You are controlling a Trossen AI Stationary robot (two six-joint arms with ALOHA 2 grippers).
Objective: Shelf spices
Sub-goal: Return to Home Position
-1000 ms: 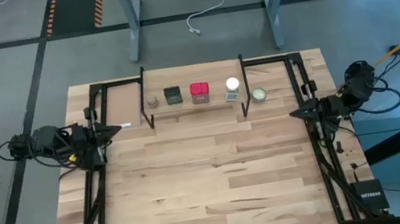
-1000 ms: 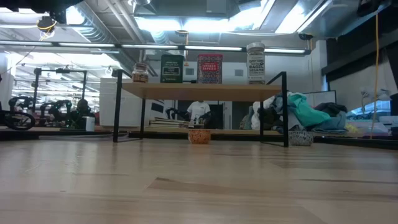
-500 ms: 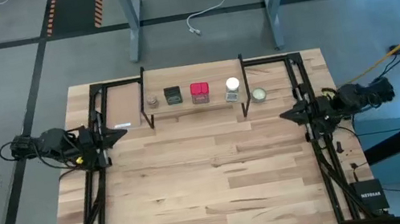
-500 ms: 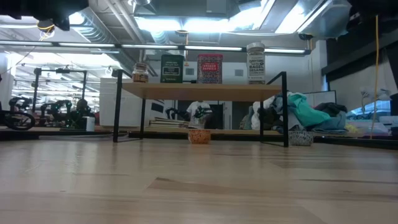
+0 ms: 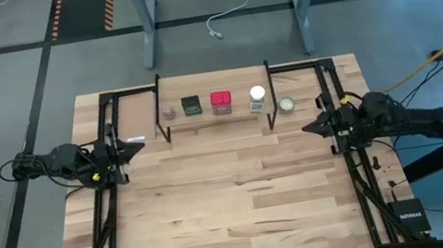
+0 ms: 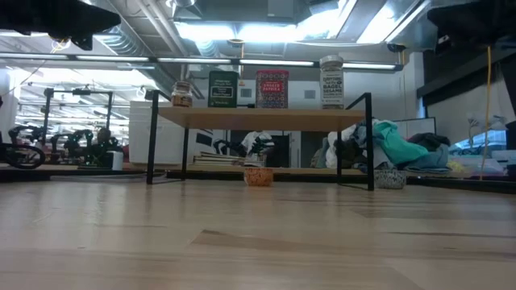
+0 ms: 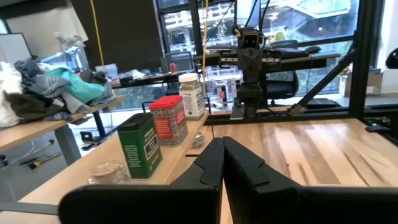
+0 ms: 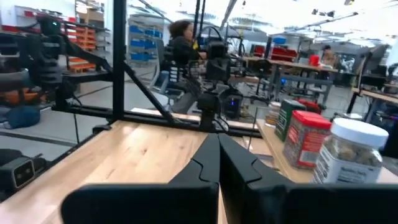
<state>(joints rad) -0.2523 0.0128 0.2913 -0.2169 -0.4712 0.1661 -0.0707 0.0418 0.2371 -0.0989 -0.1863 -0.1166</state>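
Four spices stand in a row on the shelf (image 5: 215, 111), each on its base. They are the tan-grey jar (image 5: 169, 111), the dark tin (image 5: 191, 105), the red box (image 5: 220, 101) and the white-lidded clear jar (image 5: 257, 94). The low view shows them on the board (image 6: 262, 118): jar (image 6: 182, 94), tin (image 6: 223, 89), box (image 6: 272, 89), clear jar (image 6: 331, 82). My left gripper (image 5: 137, 145) is shut at the table's left side, pointing right. My right gripper (image 5: 305, 128) is shut at the right side, pointing left. Both wrist views show fingers closed together, left (image 7: 222, 149) and right (image 8: 217, 146).
A short round speckled jar with a pale top stands on the table just right of the shelf's right legs. A small orange pot (image 6: 258, 176) sits under the shelf. Black frame rails (image 5: 103, 117) run along both table sides. A person shows in the room beyond (image 8: 180, 37).
Both arms have stretched out and come lower. The right gripper has crept toward the table's left, and the left gripper a little toward the right. The spices and shelf have stayed where they were.
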